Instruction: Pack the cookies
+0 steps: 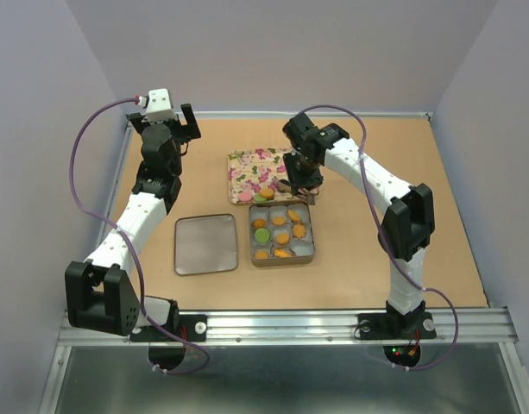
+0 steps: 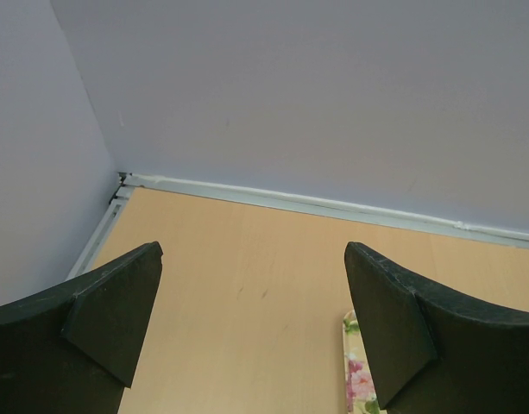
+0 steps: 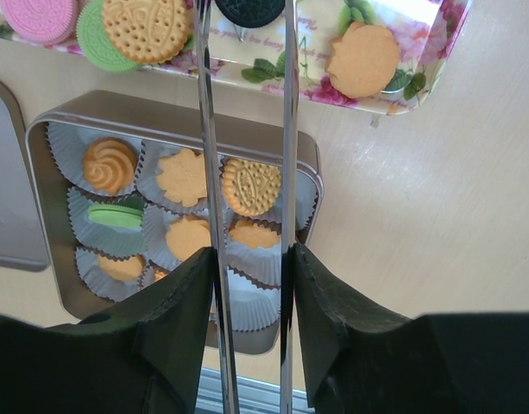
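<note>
The open tin [image 1: 312, 250] sits mid-table, with white paper cups that hold orange cookies [image 1: 282, 236] and a green one [image 1: 261, 234]. In the right wrist view its rim [image 3: 309, 157] shows with several orange cookies [image 3: 249, 185] and the green one [image 3: 116, 214]. The floral tray [image 1: 247, 168] behind it carries pink [image 3: 40, 15], green [image 3: 91, 41] and orange cookies [image 3: 363, 59]. My right gripper [image 1: 300, 179] [image 3: 249, 254] is shut on metal tongs [image 3: 288, 129], whose tips pinch a dark cookie [image 3: 249, 9] over the tray's near edge. My left gripper [image 1: 165, 128] [image 2: 254, 259] is open and empty, raised at the far left.
The tin's lid [image 1: 205, 244] lies flat to the left of the tin. Purple walls close in the back and both sides. A metal rail [image 1: 281, 325] runs along the near edge. The tray's edge [image 2: 357, 379] shows by my left gripper's right finger.
</note>
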Motion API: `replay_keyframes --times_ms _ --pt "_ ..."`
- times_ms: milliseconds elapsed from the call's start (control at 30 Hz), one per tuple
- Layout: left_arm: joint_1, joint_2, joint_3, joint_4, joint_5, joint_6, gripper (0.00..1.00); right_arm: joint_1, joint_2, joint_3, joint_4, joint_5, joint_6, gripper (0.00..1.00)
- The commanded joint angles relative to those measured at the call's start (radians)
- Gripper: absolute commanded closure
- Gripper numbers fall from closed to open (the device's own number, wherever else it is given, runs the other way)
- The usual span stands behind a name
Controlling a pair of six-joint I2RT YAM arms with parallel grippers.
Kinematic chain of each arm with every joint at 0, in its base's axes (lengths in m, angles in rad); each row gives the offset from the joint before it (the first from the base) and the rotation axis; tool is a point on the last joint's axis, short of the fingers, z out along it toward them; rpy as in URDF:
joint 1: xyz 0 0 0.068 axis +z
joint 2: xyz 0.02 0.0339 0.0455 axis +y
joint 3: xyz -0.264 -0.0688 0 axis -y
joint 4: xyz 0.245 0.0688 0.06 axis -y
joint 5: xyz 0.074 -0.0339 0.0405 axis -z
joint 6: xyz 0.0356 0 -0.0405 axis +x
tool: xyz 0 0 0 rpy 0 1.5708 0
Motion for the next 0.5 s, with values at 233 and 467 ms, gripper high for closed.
replay_keyframes --times_ms 233,467 --pt "-0.005 -0.026 0.006 0.044 -0.003 0.012 0.01 0.001 -0.04 0.007 0.032 0.003 -0.01 0.58" --pt "-0.005 -0.024 0.005 0.044 0.002 0.007 0.01 -0.012 0.007 0.253 -0.038 0.029 -0.016 0.58"
